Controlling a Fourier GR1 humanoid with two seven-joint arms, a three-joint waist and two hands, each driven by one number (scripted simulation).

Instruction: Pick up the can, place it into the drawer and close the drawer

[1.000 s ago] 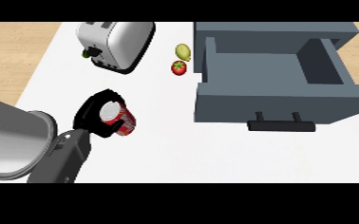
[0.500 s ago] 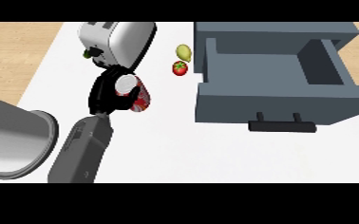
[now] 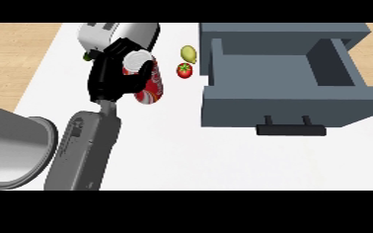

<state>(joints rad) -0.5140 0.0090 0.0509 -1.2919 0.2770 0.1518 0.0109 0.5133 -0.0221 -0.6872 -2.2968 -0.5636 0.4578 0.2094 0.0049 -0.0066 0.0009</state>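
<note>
1 can (image 3: 151, 89), 1 drawer (image 3: 270, 109), left hand (image 3: 108, 77)

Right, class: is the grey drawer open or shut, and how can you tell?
Open. The drawer is pulled out, its inside showing from above; the can is outside it, held in the left robot hand.

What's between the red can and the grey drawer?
In the head view, a small red fruit and a yellow-green fruit lie between the can and the drawer.
</note>
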